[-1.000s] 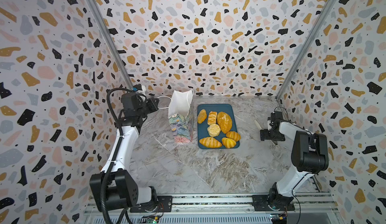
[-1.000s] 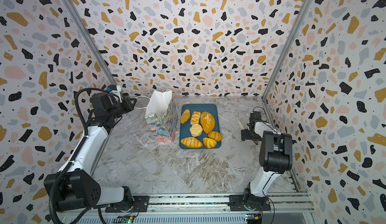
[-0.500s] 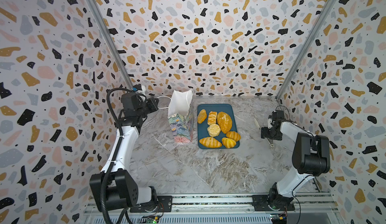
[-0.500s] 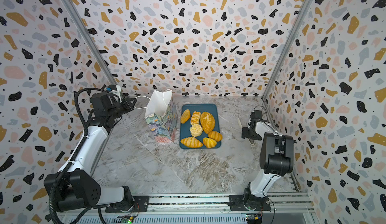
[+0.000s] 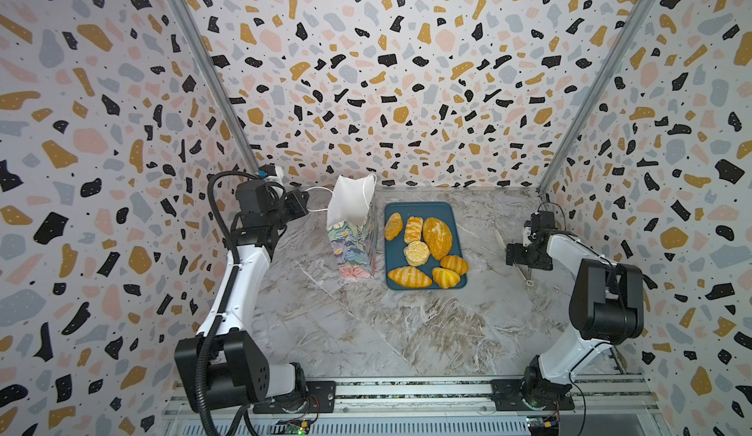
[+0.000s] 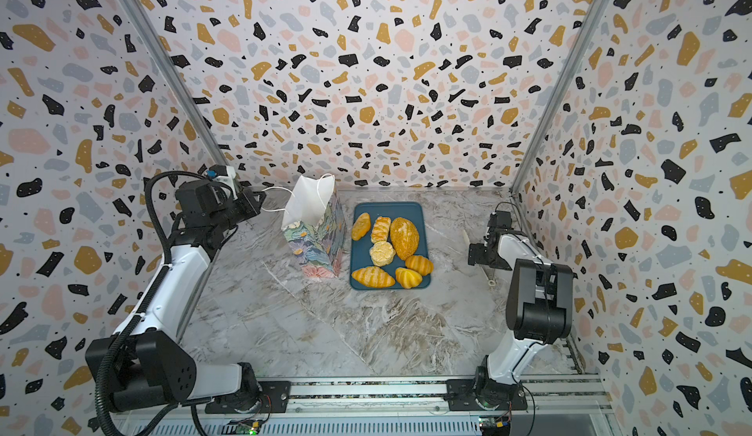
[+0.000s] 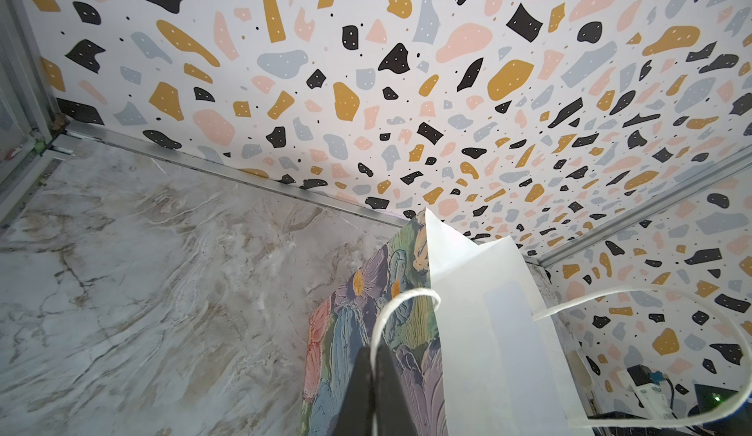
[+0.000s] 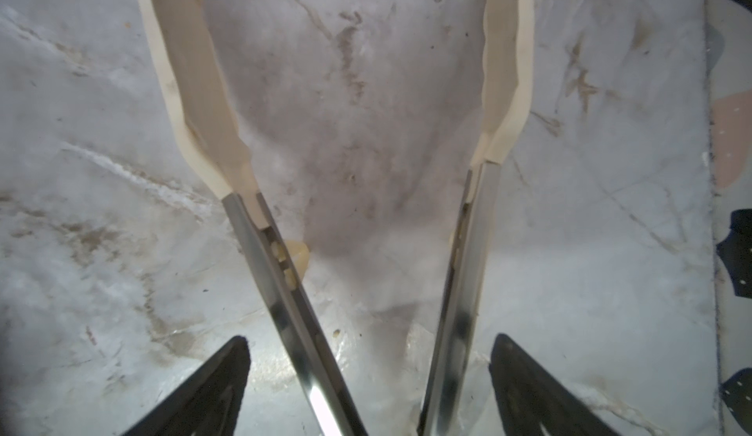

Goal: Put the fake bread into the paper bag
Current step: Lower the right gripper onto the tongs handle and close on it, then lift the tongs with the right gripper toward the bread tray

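Left tool pinches bag handle — right tool wide, straddling tongs.

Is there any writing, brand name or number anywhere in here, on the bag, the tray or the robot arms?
No readable text anywhere.
paper bag: only a painted floral pattern, no words.
blue tray: plain.
Circuit boards by the front rail: any markings too small to read.

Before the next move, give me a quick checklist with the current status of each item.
1. Left hand shut on the cord handle: ok.
2. The paper bag upright, mouth open: ok.
3. The fake bread, all seven pieces on the tray: ok.
4. The tongs spread, nothing between their tips: ok.
5. Right hand firm on the tongs: not yet.
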### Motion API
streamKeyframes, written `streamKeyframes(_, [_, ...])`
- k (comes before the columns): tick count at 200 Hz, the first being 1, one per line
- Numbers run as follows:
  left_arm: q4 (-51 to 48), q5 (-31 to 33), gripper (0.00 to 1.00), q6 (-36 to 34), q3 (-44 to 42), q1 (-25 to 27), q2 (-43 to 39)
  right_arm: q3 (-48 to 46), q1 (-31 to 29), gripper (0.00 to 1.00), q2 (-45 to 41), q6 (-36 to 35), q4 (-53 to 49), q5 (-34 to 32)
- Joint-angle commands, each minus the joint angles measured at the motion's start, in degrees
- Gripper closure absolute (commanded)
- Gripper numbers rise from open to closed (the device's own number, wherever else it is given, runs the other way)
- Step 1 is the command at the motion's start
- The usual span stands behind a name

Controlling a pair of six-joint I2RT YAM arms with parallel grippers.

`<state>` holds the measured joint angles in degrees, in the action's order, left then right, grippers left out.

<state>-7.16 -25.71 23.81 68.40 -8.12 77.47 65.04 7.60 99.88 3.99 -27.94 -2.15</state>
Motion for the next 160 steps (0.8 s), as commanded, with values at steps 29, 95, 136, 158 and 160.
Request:
streamKeyframes(29, [2.19, 1.67, 1.0, 0.15, -0.92, -0.01, -1.53, 2.13, 0.05, 0.07, 1.91, -0.12, -1.6, -0.68])
streamKeyframes(95, [1.45, 1.01, 1.0, 0.28, -0.37, -0.23, -0.74, 0.63, 0.05, 0.17, 3.02, -0.57, -1.28, -0.85])
streamKeyframes(136, [1.24, 1.34, 1.0, 0.34, -0.4, -0.3, -0.72, -1.2, 0.05, 0.11, 2.33, -0.49, -0.48, -1.23])
streamKeyframes(158, [1.23, 1.42, 1.0, 0.33, -0.45, -0.31, -0.75, -1.95, 0.05, 0.1, 1.66, -0.22, -0.01, -1.31])
streamKeyframes(160, [1.21, 1.43, 1.0, 0.3, -0.46, -0.29, -0.79, -2.0, 0.05, 0.1, 1.64, -0.15, 0.06, -1.22])
